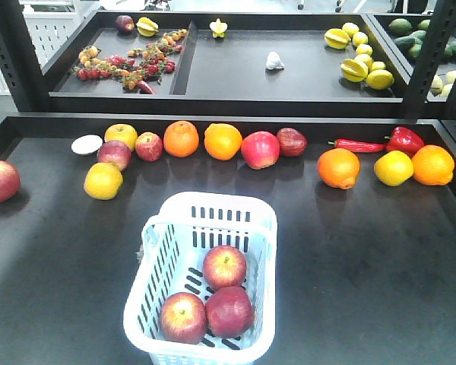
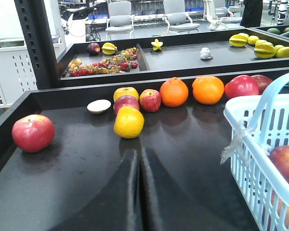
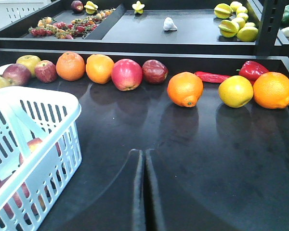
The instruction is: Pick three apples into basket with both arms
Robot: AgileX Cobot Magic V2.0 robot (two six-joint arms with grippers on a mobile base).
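Note:
The pale basket (image 1: 262, 220) stands at the front middle of the dark table. Three dark-red apples lie inside it: one at the back (image 1: 225, 267), one front left (image 1: 183, 317), one front right (image 1: 229, 311). The basket also shows in the left wrist view (image 2: 260, 120) and the right wrist view (image 3: 53, 103). My left gripper (image 2: 139, 153) is shut and empty, low over the table left of the basket. My right gripper (image 3: 144, 153) is shut and empty, right of the basket. Neither arm shows in the front view.
A row of fruit lies behind the basket: oranges (image 1: 182, 138), a pinkish-red apple (image 1: 260, 149), small apples (image 1: 148, 146), a yellow fruit (image 1: 103, 181), red peppers (image 1: 403, 140). A red apple (image 1: 0, 181) lies far left. A raised tray (image 1: 228, 103) with fruit stands behind.

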